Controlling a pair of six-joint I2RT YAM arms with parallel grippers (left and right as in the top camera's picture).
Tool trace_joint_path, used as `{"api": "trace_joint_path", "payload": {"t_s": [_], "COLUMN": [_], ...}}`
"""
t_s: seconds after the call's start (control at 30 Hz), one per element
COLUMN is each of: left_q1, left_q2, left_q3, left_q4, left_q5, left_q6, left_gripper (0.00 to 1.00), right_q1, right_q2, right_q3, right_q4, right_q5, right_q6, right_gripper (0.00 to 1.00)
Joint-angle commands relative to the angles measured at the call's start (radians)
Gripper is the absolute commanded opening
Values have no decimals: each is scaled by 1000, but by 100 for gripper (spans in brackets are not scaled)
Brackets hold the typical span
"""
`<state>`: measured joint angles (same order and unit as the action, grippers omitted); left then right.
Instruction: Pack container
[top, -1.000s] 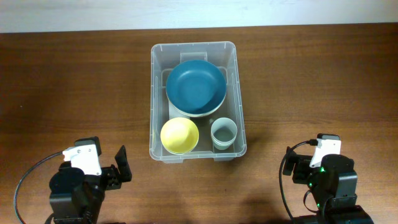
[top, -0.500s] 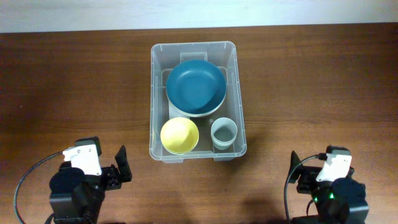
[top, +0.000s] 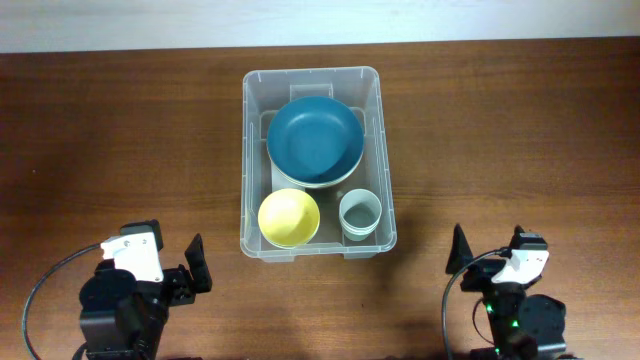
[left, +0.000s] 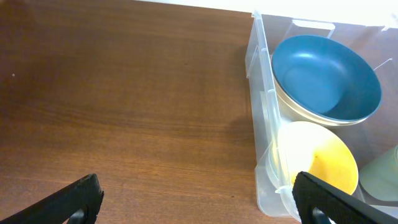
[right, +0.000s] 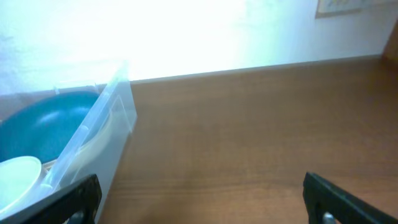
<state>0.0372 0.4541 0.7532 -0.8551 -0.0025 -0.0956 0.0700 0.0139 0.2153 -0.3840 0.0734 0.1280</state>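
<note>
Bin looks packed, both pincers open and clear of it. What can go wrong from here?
1. The bin has clear walls and its near corner sits just to the right of the open left pincer. A low move to the right might clip the rim and shove the bin.
2. The yellow bowl and cup sit close to the near walls, and the blue bowl fills most of the rest. Anything added would likely land on them and tip.
</note>
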Motion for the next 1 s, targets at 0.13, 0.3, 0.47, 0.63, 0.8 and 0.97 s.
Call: {"api": "trace_joint_path", "payload": {"t_s": [0.13,0.3,0.47,0.63,0.8,0.97], "left_q1": [5,5,5,5,5,5], "left_q2": [-6,-6,-6,-6,-6,-6], "left_q3": [-6,-6,-6,-6,-6,-6], "left_q4": [2,2,2,2,2,2], "left_q5": [14,14,14,14,14,14], "left_q6": [14,14,14,14,14,14], "left_gripper": [100,100,100,100,100,100], "right_q1": [7,7,8,8,8,8], "right_q2": [-11,-11,-11,-10,-10,-10], "right_q3": [-189,-210,-210,-210,-210,-210], "right_q4": [367,343,306,306,306,306], "right_q5": [-10,-13,-36,-36,-36,-36], "right_q6": [-46,-145,-147,-147,-147,-147], "right_gripper": [99,99,99,99,99,99]}}
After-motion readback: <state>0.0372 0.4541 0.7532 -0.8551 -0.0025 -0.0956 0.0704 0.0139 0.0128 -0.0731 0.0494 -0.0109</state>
